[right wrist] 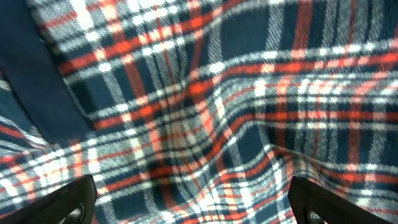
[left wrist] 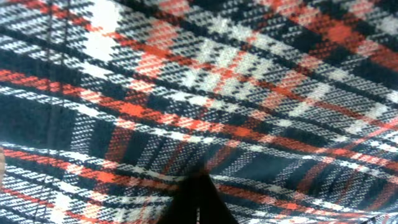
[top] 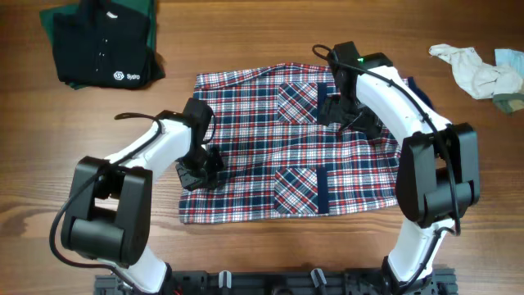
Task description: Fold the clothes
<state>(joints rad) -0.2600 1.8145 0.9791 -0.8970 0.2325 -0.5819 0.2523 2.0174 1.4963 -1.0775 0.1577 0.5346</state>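
Observation:
The clothes [top: 270,156], a red, white and navy plaid shirt with two patch pockets, lie spread across the middle of the table. My left gripper [top: 196,170] sits at the shirt's left edge. In the left wrist view plaid [left wrist: 205,93] fills the frame, and the left gripper [left wrist: 199,202] is shut, with creases in the cloth running into its tips. My right gripper [top: 348,111] hovers over the shirt's upper right part. Its fingers [right wrist: 68,202] stand wide apart, so the right gripper [right wrist: 193,205] is open above rumpled plaid [right wrist: 205,106] and holds nothing.
A folded black garment with a small white logo [top: 102,49] lies at the back left, over something green. A crumpled off-white and pale green cloth [top: 479,70] lies at the back right. Bare wooden table [top: 49,164] surrounds the shirt.

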